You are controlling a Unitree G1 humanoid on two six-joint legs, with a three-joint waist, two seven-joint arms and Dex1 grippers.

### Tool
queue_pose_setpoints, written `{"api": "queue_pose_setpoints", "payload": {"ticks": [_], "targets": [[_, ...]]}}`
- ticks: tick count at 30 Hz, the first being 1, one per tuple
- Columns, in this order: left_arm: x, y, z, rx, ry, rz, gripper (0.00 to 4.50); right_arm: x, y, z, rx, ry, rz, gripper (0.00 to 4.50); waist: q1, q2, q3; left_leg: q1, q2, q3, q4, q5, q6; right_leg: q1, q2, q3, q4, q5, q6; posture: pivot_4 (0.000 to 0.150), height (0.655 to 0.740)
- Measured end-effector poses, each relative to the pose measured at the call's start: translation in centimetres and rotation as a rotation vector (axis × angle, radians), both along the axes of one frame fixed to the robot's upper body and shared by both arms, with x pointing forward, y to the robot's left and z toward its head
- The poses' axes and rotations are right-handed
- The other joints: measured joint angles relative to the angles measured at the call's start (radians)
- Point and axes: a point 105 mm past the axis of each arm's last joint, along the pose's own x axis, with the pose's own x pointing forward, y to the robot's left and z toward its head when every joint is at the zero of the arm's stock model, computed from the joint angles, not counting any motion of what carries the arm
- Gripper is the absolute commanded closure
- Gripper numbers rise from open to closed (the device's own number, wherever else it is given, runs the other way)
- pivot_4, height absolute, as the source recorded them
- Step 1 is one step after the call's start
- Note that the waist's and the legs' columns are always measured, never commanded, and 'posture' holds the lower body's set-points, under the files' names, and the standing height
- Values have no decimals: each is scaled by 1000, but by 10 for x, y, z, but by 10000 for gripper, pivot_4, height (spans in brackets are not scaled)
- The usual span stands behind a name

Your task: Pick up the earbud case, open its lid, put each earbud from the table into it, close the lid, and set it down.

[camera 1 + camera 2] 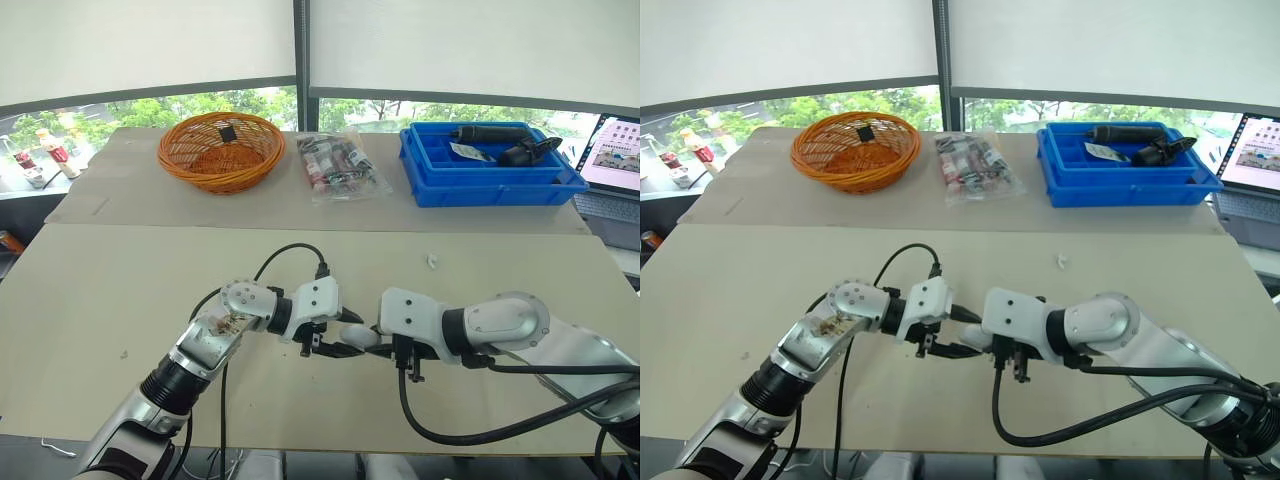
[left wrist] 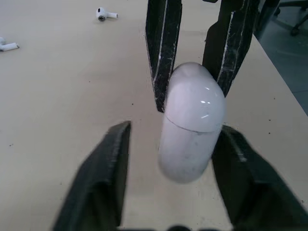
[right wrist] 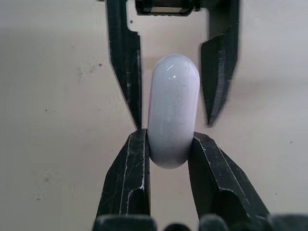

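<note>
Beige surface: one matte table [image 1: 120, 300] with a seam across it, running back to the window.
Room: white blinds [image 1: 150, 40] hang over the glass, and green trees show in the strip below.
Writing: print on the laptop [image 1: 618, 155] screen and on the clear packet [image 1: 340, 165] is too small to read.
Count: one earbud case [image 3: 173, 106], two earbuds [image 2: 103, 13] [image 2: 7, 45], one orange basket [image 1: 221, 150], one blue tray [image 1: 480, 188], one packet, one laptop.
Case position: the earbud case is white, lid closed, near the table's front, between both grippers.
Right arm: the right gripper [image 3: 169, 135] is clamped on one end of the case.
Left arm: the left gripper [image 2: 174, 130] has its fingers spread to either side of the case.
Loose pieces: the earbuds lie on the table, apart from each other.
</note>
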Motion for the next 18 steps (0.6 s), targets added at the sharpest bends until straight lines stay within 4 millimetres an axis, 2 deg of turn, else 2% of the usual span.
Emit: {"api": "queue_pose_setpoints", "payload": {"ticks": [1, 12, 14, 18], "targets": [[-1, 0, 0, 2, 1, -6, 38948, 0, 0, 0, -2, -3, 0, 37877, 0, 0, 0, 0, 0, 0, 0, 0, 0, 0, 0, 0, 0, 0, 0, 1500, 7114], [-1, -1, -1, -1, -7, -16, 39079, 0, -2, 0, -12, -11, 5, 37879, 1, 0, 0, 0, 0, 0, 0, 0, 0, 0, 0, 0, 0, 0, 0, 1500, 7114], [-3, -1, -2, -3, 0, -21, 39079, -1, -3, -1, -12, -2, 9, 27012, 1, 0, 0, 0, 0, 0, 0, 0, 0, 0, 0, 0, 0, 0, 0, 1500, 7114], [-3, 2, -7, -12, 15, -3, 39079, -4, -14, -3, -39, 26, -6, 14185, 3, 0, 0, 0, 0, 0, 0, 0, 0, 0, 0, 0, 0, 0, 0, 1500, 7114]]}}
